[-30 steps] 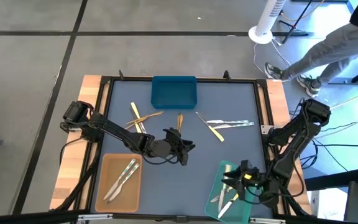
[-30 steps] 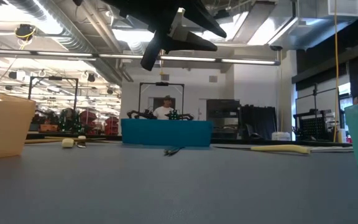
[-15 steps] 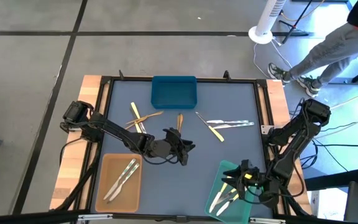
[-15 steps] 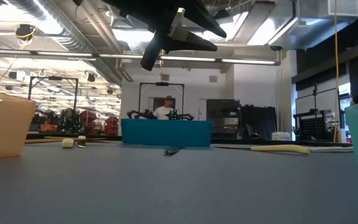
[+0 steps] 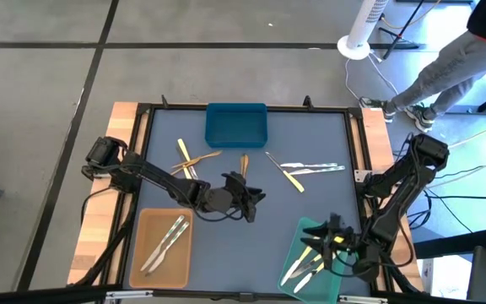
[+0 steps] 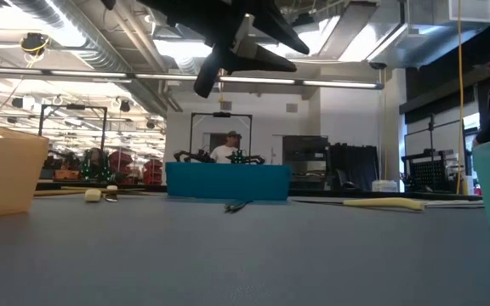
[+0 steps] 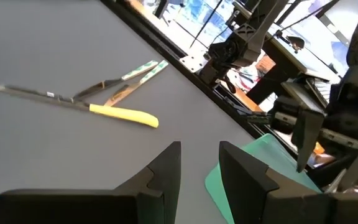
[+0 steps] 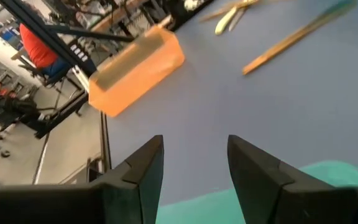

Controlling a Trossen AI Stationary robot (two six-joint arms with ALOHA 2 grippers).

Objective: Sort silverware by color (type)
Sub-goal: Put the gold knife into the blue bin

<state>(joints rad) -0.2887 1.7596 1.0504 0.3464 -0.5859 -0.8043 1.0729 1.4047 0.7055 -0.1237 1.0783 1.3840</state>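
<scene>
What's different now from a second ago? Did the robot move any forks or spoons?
Not much. Inside the green tray, the pale utensils lie a bit differently than a second ago, below the open right gripper. The person beyond the table has stepped a little. The left gripper, open and empty over mid-table, the loose utensils and the blue tray stayed put.
</scene>
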